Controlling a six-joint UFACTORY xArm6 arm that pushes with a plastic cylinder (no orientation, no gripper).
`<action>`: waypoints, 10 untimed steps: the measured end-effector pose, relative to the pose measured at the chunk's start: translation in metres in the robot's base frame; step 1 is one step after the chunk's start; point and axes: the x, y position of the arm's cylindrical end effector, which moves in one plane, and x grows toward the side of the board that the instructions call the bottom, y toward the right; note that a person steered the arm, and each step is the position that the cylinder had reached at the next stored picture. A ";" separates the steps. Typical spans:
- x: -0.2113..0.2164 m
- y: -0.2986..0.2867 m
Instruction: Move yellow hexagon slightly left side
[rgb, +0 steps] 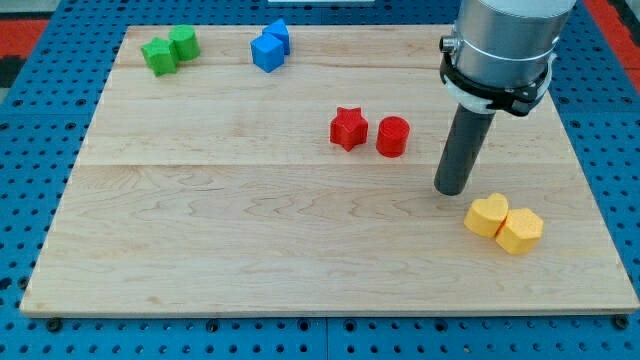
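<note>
Our arm carries no gripper, only a rod, and my tip (453, 189) rests on the wooden surface (230, 240), just up and to the view's left of the yellow heart (487, 214), near it but apart. The yellow hexagon (520, 230) touches that heart on its right, toward the view's bottom right. Left of my tip we see the red cylinder (393, 136) and red star (348, 128). Far at the view's top sit two blue blocks (270, 45) and two green blocks (169, 50). We read no writing anywhere.
</note>
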 end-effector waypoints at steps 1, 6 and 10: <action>0.000 0.000; 0.077 0.131; 0.060 0.066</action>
